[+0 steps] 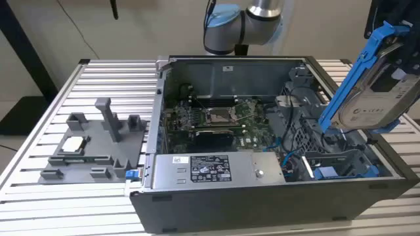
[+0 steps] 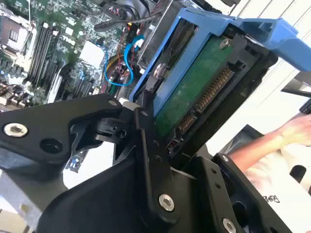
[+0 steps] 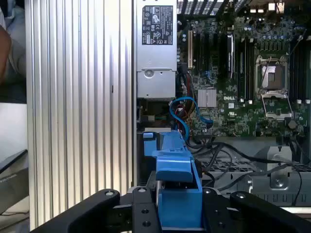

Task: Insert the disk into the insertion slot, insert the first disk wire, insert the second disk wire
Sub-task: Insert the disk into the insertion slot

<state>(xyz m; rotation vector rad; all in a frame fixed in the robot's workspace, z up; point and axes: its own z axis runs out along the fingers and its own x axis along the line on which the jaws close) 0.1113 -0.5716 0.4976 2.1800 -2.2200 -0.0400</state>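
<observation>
The gripper (image 3: 179, 205) is clamped on the disk (image 1: 384, 98), one black finger on either flank of its carrier frame (image 1: 347, 78); jaws closed on it, no gap showing in the first wrist view. The disk is up in the air at the exterior view's right, tilted steeply, its lower end hanging just above the corner of the computer case (image 1: 262, 206); it touches nothing below. A flat silver-grey slab with a white label, it sits in bright blue plastic that runs along its edges and up into a handle at the top. The second wrist view gives us the other face: a green circuit board (image 2: 194, 87) with a row of gold contacts (image 2: 214, 90) at one end. Beneath it in the case sits a drive bay (image 1: 341, 164) with more blue plastic inside; looping blue cables (image 3: 187, 111) lie beside it, loose ends free. The case lies on its side, open, with the motherboard (image 1: 217, 120) in the middle and the grey power-supply box (image 1: 210, 169) against the near wall. All of it rests on a slatted metal table (image 1: 105, 73); a grey fixture tray (image 1: 92, 147) sits on the slats at the exterior view's left, well apart from the disk. Behind, a plain beige wall (image 1: 131, 29), and the robot arm (image 1: 243, 19) rising at the far edge.
</observation>
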